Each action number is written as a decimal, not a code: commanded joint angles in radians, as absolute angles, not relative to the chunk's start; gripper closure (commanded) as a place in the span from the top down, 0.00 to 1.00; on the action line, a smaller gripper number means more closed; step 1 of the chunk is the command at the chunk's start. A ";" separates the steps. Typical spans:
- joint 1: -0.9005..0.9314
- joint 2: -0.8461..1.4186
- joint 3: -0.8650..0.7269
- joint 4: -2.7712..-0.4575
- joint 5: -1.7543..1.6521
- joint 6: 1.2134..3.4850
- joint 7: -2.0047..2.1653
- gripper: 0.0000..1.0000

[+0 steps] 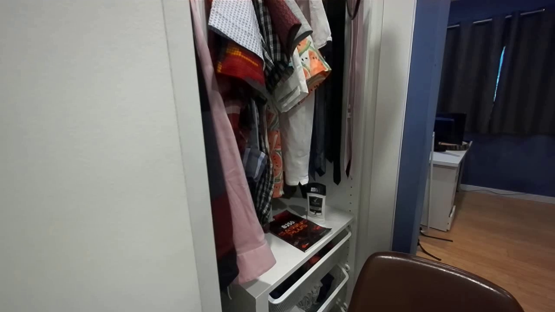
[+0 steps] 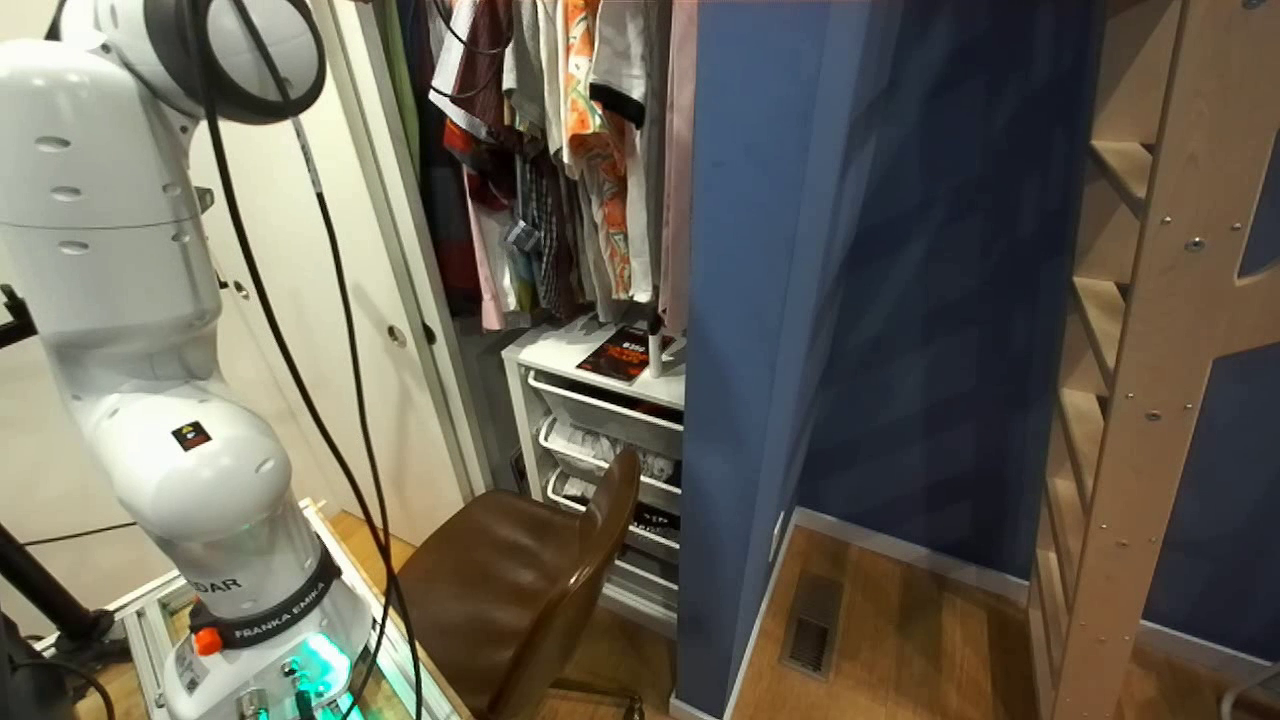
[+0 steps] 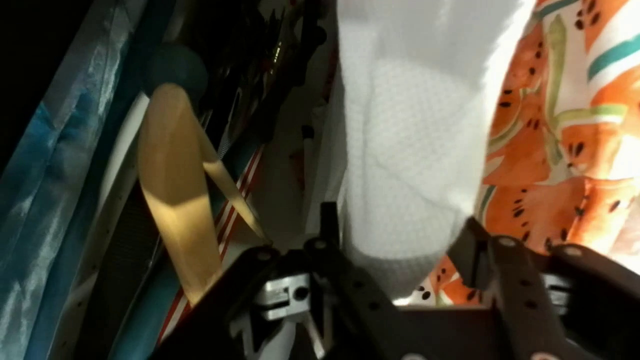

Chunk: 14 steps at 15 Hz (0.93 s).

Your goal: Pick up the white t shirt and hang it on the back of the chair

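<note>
while white t shirt (image 2: 640, 185) hangs (long axis vertical, pointing straight down), pincer (image 3: 400, 235) spread wide.

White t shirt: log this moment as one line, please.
claw: open, white t shirt between its tips | contact: unclear | beside it: watermelon-print garment | hang on chair: not yet done
</note>
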State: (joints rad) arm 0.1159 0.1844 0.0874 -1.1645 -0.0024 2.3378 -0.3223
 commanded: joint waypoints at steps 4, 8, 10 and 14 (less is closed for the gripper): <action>0.077 0.228 0.101 -1.111 0.109 2.384 -0.386 0.04; 0.059 0.234 0.112 -1.117 0.213 2.404 -0.434 0.04; 0.054 0.238 0.117 -1.120 0.272 2.422 -0.453 0.04; 0.043 0.246 0.127 -1.119 0.389 2.479 -0.496 0.04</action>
